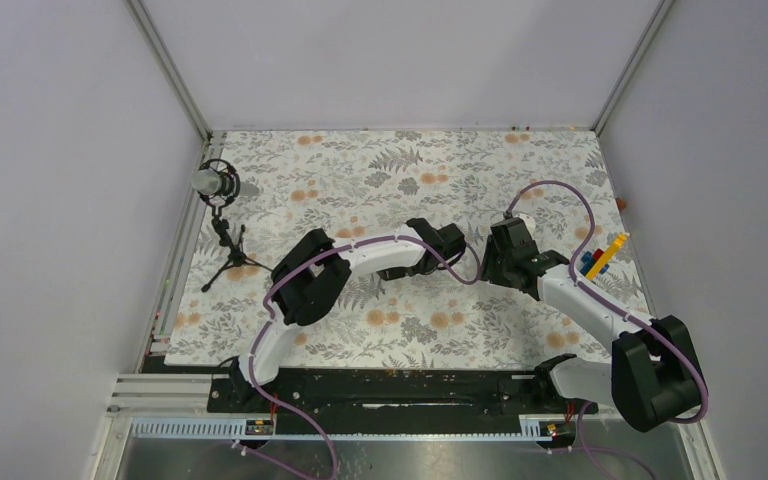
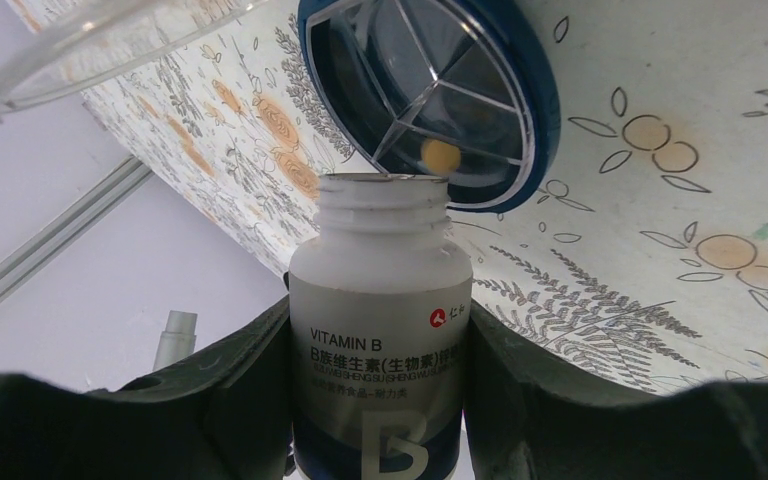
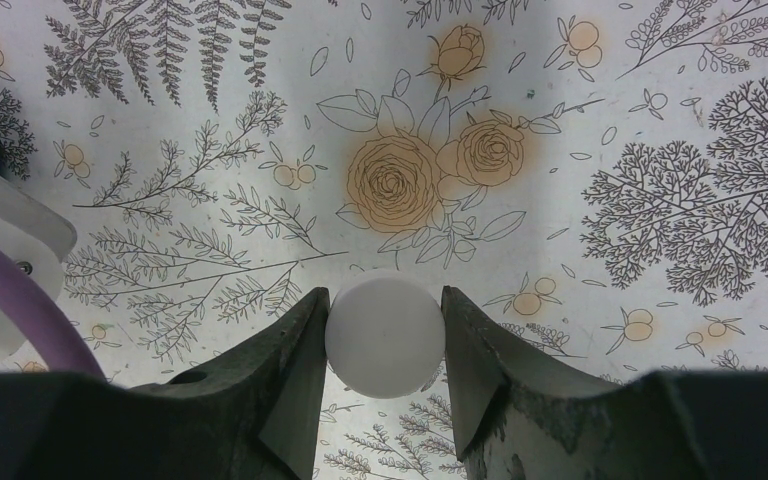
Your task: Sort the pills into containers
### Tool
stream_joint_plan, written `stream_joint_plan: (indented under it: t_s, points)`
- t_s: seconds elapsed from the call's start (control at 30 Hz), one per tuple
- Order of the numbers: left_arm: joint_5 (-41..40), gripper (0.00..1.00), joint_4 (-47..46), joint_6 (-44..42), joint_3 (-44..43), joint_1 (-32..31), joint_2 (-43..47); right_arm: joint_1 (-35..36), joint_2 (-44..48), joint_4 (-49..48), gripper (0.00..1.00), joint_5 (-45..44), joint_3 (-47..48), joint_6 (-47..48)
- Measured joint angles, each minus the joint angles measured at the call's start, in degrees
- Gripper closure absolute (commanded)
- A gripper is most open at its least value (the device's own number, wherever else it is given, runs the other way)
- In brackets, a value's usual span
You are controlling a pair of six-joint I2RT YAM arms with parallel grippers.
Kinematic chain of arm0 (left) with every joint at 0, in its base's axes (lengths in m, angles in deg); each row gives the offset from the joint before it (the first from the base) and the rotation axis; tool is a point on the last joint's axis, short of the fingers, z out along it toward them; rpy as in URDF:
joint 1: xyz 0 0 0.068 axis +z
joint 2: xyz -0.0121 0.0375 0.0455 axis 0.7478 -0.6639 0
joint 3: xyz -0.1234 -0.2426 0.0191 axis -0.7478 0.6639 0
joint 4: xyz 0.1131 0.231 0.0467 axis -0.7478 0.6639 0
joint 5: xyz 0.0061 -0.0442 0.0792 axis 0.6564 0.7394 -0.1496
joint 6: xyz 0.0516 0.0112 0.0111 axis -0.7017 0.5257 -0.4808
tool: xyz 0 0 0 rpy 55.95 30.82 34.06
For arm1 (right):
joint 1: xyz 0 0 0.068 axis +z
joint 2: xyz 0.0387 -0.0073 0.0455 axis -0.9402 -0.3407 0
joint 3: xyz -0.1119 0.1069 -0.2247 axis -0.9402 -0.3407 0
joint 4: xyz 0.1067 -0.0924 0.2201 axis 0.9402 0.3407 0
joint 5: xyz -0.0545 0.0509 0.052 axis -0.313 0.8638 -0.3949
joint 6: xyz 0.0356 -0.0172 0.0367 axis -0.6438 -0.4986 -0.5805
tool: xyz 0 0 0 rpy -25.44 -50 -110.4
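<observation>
My left gripper (image 2: 380,335) is shut on a white Vitamin B bottle (image 2: 380,270) with a dark blue lower label. The bottle is uncapped, and its mouth points at a round blue pill case (image 2: 430,95) with clear divided compartments. One orange pill (image 2: 441,153) lies in a compartment just beyond the bottle's mouth. My right gripper (image 3: 384,296) is shut on a round white cap (image 3: 385,340) just above the floral mat. In the top view both grippers, left (image 1: 442,244) and right (image 1: 508,250), are apart, with a gap of mat between them. No amber bottle is in view.
A clear round lid (image 2: 110,40) hangs at the upper left of the left wrist view. A colourful toy-brick piece (image 1: 600,258) lies right of my right arm. A microphone on a tripod (image 1: 218,185) stands at the mat's left edge. White walls enclose the table.
</observation>
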Motion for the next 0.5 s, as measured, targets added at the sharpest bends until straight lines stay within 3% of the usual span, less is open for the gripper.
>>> stream_joint_plan:
  t_s: [0.5]
  points:
    - [-1.0, 1.00, -0.9, -1.1, 0.1, -0.2, 0.0, 0.0, 0.0, 0.0, 0.74, 0.0, 0.0, 0.0]
